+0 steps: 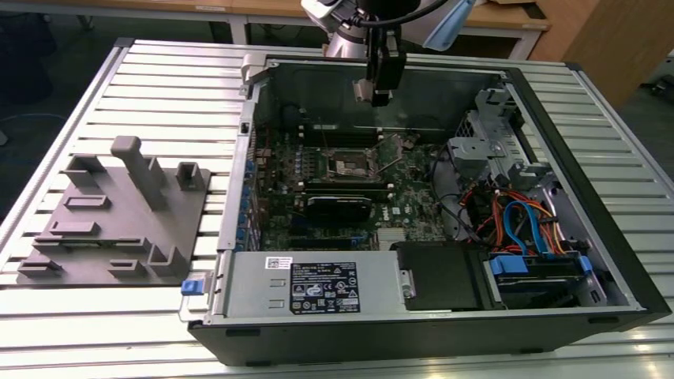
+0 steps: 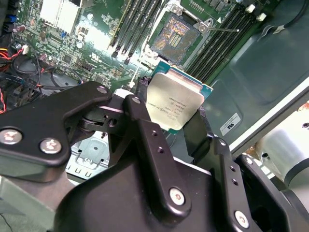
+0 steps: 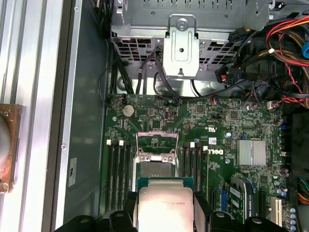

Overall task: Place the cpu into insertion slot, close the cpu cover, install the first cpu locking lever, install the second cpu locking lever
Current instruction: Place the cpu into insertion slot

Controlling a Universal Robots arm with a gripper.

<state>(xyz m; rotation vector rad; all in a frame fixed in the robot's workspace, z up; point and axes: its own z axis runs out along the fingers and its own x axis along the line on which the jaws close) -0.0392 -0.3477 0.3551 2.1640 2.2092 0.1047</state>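
Cpu (image 2: pixel 175 104) sits gripped by its edges in our claw (image 2: pixel 170 115), hanging above the bare insertion slot (image 2: pixel 176 36), apart from it. We judge seating, closing the cpu cover (image 3: pixel 155 143) and locking are all left.

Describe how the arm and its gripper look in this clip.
The gripper is matte black, with two jointed link fingers dotted with silver screw heads. In the exterior view, the arm above it is rounded silver-grey with a bluish-grey cap.
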